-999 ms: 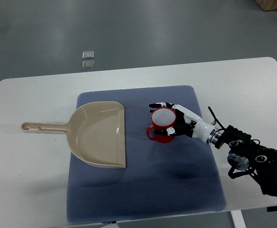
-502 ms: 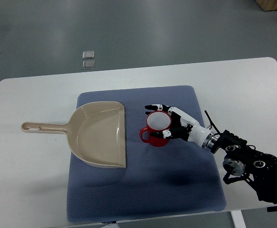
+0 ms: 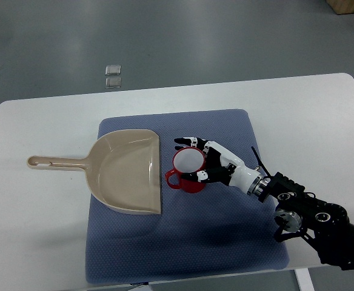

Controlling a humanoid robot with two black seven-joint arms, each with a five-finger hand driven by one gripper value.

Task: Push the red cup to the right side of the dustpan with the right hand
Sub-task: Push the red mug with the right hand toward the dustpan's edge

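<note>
A beige dustpan (image 3: 128,171) lies on a blue mat (image 3: 183,242) spread over the white tabletop (image 3: 43,230), its handle pointing left and its open edge facing right. Just beside that edge stands the red cup (image 3: 187,170) (white inside, handle turned toward the pan), upright on the mat. The right hand (image 3: 210,165), its arm reaching in from the lower right, cups the mug's right side, fingers (image 3: 185,141) curved around the rim and wall.
</note>
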